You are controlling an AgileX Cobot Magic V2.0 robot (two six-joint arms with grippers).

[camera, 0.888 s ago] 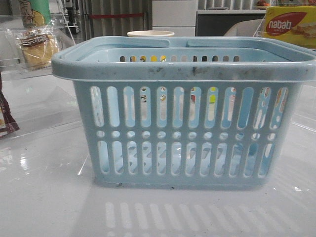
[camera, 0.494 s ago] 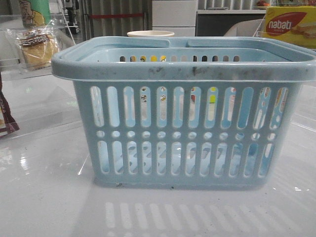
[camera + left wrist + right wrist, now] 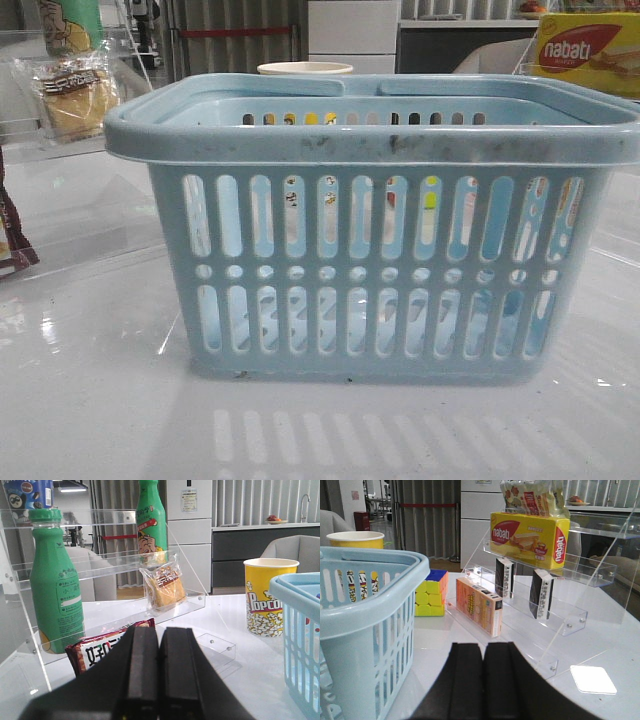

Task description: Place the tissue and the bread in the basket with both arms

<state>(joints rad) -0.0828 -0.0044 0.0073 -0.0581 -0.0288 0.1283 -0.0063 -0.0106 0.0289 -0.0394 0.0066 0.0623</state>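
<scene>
I am sitting at the very start of this job, as I judge it: nothing is lifted yet and the basket [image 3: 380, 230] is standing on the worktop [image 3: 90, 400] with neither item visibly in it.

On my left wrist view the left gripper [image 3: 159, 672] is showing its jaws pressed together, holding nothing. The bread [image 3: 163, 586] is leaning upright on the middle step of the clear shelf rack [image 3: 100, 570], ahead of these jaws and well apart from them. A green bottle [image 3: 56, 585] is standing nearer on the same rack, off to one side of the line to the bread, and a dark snack packet [image 3: 102, 650] is lying just beyond the jaws, on the rack's lowest step.

On my right wrist view the right gripper [image 3: 483, 680] is likewise closed and empty. Two black-and-white packs are standing on the middle step of the right-hand rack [image 3: 555, 605]; I am taking the nearer one as the tissue [image 3: 541, 594], ahead of the jaws and apart from them, under the yellow nabati box [image 3: 527, 532]. An orange carton [image 3: 479, 606] is standing closer, beside that line.

Next, I reckon, both sets of jaws need opening, then each arm reaching forward to its rack, the left passing over the snack packet and clear of the bottle.
</scene>
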